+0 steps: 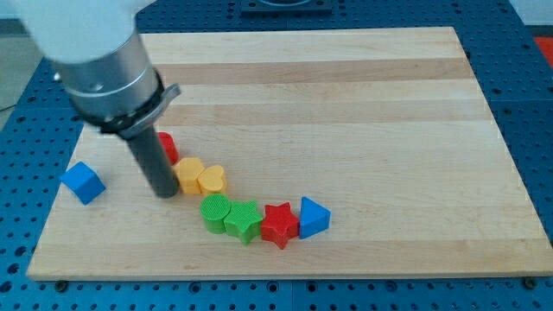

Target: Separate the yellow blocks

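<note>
Two yellow blocks touch each other left of the board's middle: a yellow block of unclear shape (189, 174) and a yellow heart (212, 180) to its right. My tip (164, 193) rests just left of the first yellow block, touching or almost touching it. A red block (168, 147) sits behind the rod, partly hidden, against the yellow block's upper left.
Below the yellow blocks lie a green cylinder (215, 212), a green star (244, 221), a red star (279, 224) and a blue triangle (313, 217) in a row. A blue cube (82, 182) sits at the wooden board's (346, 95) left edge.
</note>
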